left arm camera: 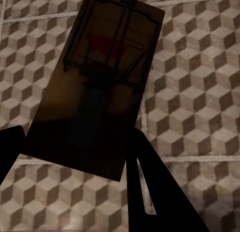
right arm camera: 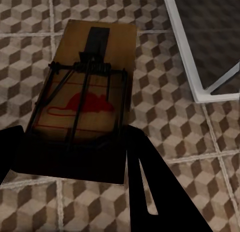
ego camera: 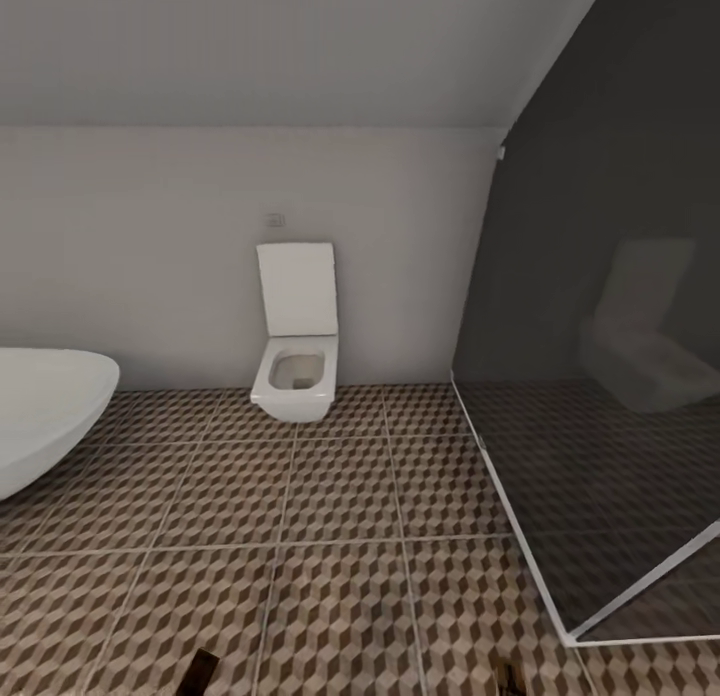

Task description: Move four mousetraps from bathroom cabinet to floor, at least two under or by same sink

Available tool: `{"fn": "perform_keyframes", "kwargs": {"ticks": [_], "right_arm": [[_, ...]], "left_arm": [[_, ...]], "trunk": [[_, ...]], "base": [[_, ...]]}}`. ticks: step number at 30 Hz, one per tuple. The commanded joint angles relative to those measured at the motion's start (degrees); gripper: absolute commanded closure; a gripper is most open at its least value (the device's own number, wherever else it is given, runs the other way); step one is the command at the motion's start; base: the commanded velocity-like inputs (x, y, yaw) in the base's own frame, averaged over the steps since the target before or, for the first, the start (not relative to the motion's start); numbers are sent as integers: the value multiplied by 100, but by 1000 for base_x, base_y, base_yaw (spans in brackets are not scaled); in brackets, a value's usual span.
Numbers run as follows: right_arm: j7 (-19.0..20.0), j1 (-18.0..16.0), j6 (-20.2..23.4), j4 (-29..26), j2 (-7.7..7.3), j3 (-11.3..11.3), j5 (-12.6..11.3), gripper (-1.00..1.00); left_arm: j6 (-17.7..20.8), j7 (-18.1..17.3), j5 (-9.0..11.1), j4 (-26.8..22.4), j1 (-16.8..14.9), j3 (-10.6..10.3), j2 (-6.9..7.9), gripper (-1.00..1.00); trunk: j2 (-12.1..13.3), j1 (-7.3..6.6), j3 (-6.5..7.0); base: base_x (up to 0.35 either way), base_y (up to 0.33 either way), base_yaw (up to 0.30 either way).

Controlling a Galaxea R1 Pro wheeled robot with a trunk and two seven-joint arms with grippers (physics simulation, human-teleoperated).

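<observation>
Two flat tan wooden mousetraps with black wire, one pinched per gripper: left gripper [left arm camera: 75, 157] holds one mousetrap [left arm camera: 95, 87], right gripper [right arm camera: 75, 157] the other [right arm camera: 85, 102], above cube-patterned tile floor [ego camera: 340, 536]. Light, stiff boards; grip by edges, clear of wire.

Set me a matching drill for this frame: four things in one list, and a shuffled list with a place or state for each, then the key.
Things
1. toilet
2. bathtub
3. glass shower screen
4. mousetrap in the right tool

Places or states
A. dark panel at the head view's right
B. held above the cube-patterned floor
C. against the far wall, lid up
D. white curved rim at the head view's left edge

Pairs: 1-C, 2-D, 3-A, 4-B
</observation>
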Motion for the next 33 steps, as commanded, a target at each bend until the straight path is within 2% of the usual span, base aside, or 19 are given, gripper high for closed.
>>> {"fn": "perform_keyframes", "kwargs": {"ticks": [1, 33], "right_arm": [[-5, -2, -21, 2, -6, 47, -66, 100], [-5, -2, -21, -1, -6, 47, -66, 100]], "left_arm": [[-10, 25, -1, 7, -3, -39, -3, 100], [-10, 25, -1, 7, -3, -39, -3, 100]], "trunk": [[-2, 0, 0], [-2, 0, 149]], "base": [[0, 0, 261], [0, 0, 261]]}}
